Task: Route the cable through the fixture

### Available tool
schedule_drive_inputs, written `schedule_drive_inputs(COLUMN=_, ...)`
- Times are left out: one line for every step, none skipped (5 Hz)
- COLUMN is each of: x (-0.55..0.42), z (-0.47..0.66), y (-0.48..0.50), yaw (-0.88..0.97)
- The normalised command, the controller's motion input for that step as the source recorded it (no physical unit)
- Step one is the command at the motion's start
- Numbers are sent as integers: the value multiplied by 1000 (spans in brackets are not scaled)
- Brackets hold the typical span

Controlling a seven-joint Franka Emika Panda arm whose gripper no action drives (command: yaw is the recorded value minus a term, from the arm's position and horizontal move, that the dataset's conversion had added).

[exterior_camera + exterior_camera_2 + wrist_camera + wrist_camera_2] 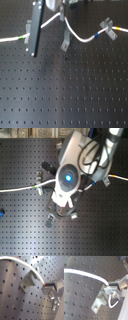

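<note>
The white cable point(77, 37) runs across the board in the first exterior view, with a green band point(20, 37) to the left, a blue band point(95, 36) and a yellow band point(116, 30) to the right. My gripper point(62, 14) is shut on the cable at its raised peak. The fixture point(66, 42), a slim slanted grey strip, stands just below the gripper, with the cable touching or just beside it. In both wrist views the cable point(30, 267) point(89, 274) passes the grey bracket point(28, 281) point(97, 303) into the fingertips point(109, 289). In the second exterior view the arm hides the fixture.
A wider forked grey clip point(106, 27) holds the cable between the blue and yellow bands. A dark upright bar point(34, 27) stands in front of the cable near the green band. The black perforated board point(65, 90) spreads toward the bottom of the first exterior view.
</note>
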Motion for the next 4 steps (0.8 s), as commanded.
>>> schedule_drive_inputs(x=-23, z=63, y=15, yaw=0)
schedule_drive_inputs(x=52, z=311, y=162, yaw=0)
schedule_drive_inputs(x=70, z=346, y=120, yaw=34)
schedule_drive_inputs(x=81, z=270, y=141, yaw=43)
